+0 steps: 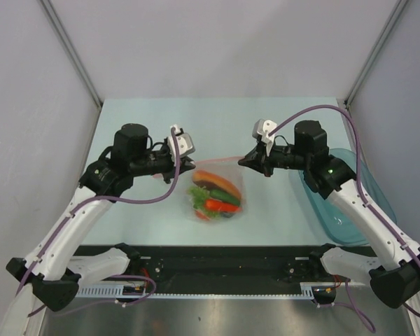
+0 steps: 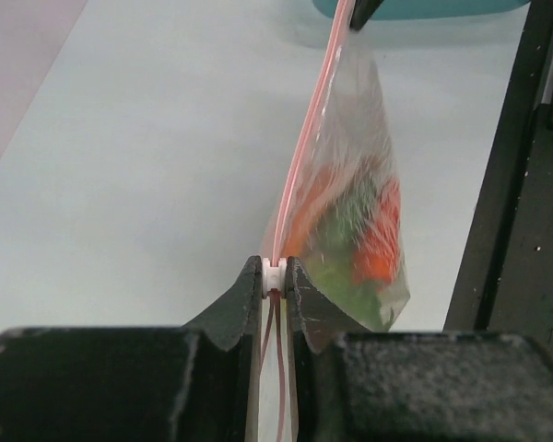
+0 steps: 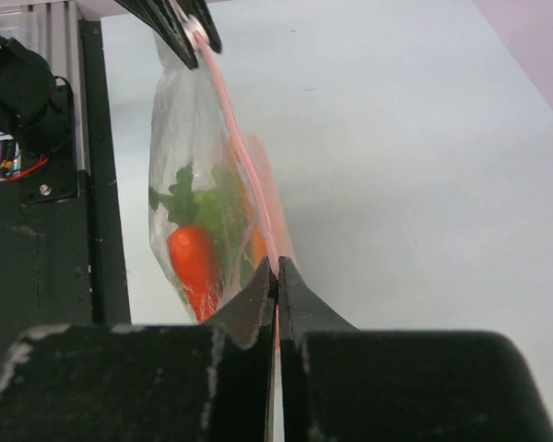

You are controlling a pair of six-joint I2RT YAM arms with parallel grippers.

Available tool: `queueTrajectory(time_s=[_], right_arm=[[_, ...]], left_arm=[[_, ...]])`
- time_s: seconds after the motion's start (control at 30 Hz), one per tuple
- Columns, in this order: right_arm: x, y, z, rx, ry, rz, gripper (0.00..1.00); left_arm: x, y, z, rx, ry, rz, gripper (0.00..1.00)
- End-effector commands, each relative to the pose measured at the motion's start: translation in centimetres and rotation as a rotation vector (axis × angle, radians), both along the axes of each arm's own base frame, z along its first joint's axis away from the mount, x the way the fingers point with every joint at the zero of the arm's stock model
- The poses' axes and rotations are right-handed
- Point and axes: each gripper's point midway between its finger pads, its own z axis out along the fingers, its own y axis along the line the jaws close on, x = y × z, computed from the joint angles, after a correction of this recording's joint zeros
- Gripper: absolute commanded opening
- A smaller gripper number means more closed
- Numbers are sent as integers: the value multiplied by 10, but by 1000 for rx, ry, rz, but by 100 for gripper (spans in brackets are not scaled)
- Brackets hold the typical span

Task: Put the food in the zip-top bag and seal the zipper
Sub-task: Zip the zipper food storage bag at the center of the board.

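The left hand pinches the zipper's white slider, the right hand one end of the zipper, both narrow on it. The bag, food inside, hangs between them, left of the bowl.

Clear zip-top bag holds food, zipper stretched taut.

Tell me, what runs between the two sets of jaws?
The pink-red zipper, pulled taut, with the clear bag of food hanging below; both wrist views show it.
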Motion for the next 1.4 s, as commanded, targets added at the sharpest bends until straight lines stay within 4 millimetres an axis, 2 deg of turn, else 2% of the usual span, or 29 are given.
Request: queueTrajectory(time_s=[0.0,0.23,0.43,0.6,0.77,0.87,0.9,0.93,0.97,1.0,1.03,1.1,1.13,1.17,1.2,1.23,1.27,1.3,1.33,1.37], right_arm=[[7,-19,12,13,-34,-63,0],[29,-39,7,12,-11,-139,0],[40,-51,6,17,-5,-176,0],[50,-55,6,28,1,-196,0],[64,-64,9,42,-11,-240,0],[83,-64,14,69,-38,-278,0],[89,-64,16,79,-49,-290,0],[101,-64,25,106,-90,-307,0],[110,-65,29,115,-118,-335,0],[120,-64,46,147,-191,-344,0],[132,-64,44,148,-206,-360,0],[152,-66,62,181,-295,-400,0],[161,-64,71,197,-325,-409,0],[177,-62,65,196,-318,-424,0],[187,-60,71,212,-347,-425,0],[195,-59,84,230,-380,-429,0],[213,-55,70,221,-360,-433,0],[221,-53,76,237,-391,-433,0],[229,-51,77,239,-407,-434,0],[238,-50,83,243,-431,-440,0]], left_arm=[[1,29,0,29,-36,79,10],[12,64,-13,68,-30,186,10],[16,85,-16,90,-40,246,9],[24,88,-16,75,-22,275,7],[36,98,-13,67,-20,323,5],[47,95,-7,36,-36,326,3],[55,93,-8,35,-28,327,3],[65,90,5,12,-65,331,3],[75,91,10,10,-80,352,2],[89,89,9,9,-72,362,2],[102,89,29,-19,-127,375,2],[120,90,40,-31,-165,395,2],[136,89,52,-48,-202,407,2],[147,88,56,-51,-215,414,2],[156,89,61,-52,-234,428,2],[175,88,68,-60,-258,446,2],[183,89,72,-65,-269,459,2],[193,91,76,-64,-281,485,2],[202,93,88,-80,-311,500,2],[212,93,83,-79,-302,507,2]])
